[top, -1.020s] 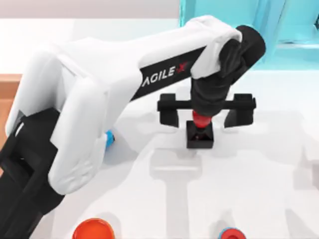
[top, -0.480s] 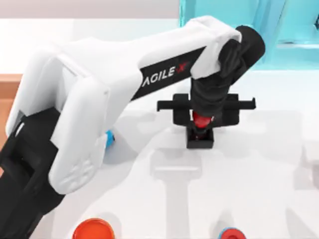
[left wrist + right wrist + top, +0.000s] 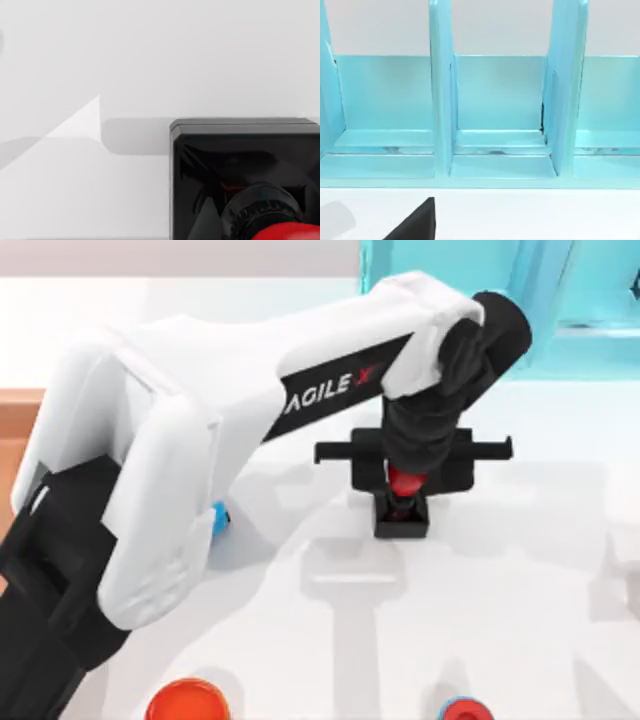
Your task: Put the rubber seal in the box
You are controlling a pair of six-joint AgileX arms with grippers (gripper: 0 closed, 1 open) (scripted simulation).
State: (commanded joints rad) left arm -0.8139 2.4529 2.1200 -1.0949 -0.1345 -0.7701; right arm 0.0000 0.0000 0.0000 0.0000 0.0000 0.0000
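A: What is seen from the top view?

B: The left gripper [image 3: 409, 480] is seen right of the frame's centre, closed around the red knob of the rubber seal [image 3: 402, 508], whose black base rests on the white table [image 3: 500, 590]. A second ago the fingers were spread wide on either side of the knob; half a second ago they were nearly closed, and little has changed since. A strip of brown wood, probably the box [image 3: 15, 435], is seen at the left edge.

A: And the left wrist view?

B: The rubber seal [image 3: 245, 175] is shown at lower right.

A: The right wrist view?

B: A turquoise rack [image 3: 495, 115] is shown; the right gripper's state cannot be told.
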